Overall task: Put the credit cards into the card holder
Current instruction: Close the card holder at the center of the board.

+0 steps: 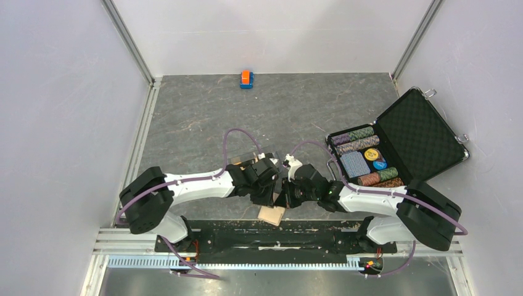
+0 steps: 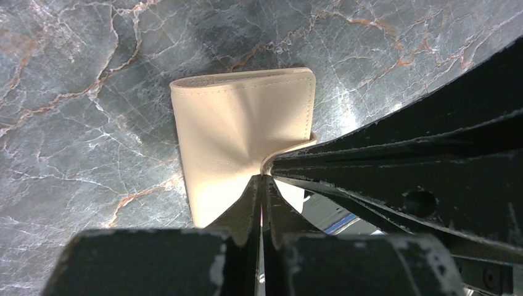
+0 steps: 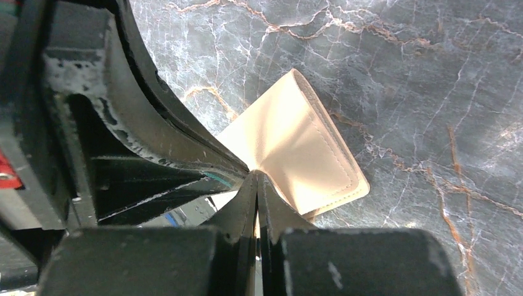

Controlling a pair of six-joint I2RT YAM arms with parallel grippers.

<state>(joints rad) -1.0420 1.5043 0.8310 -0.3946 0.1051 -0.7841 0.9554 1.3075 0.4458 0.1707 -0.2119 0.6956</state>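
Step in hand: both arms grip the card holder, apparently to steady it or spread its mouth; no card is loaded yet as far as can be seen.

The left end effector is clenched on one edge of the tan sleeve, and the leather creases toward the pinch. The right end effector is clenched on the sleeve from the opposite side. Their tips almost meet.

The holder is well left of the open poker chip case and nearer the arm bases than it. I can't tell if it touches the bench or hangs just above.

No credit cards can be picked out in any view. A blue sliver shows beneath the fingers in both wrist views, but it's unclear what it is.

Pose: both arms are folded low and reach inward toward each other, to the left of the case, wrists pitched down, fingers pointing at the bench.

Next move, judged: one arm keeps its pinch while the other lets go, finds a card and lines it up edge-on with the sleeve mouth. The soft leather may collapse shut if held by one side only.
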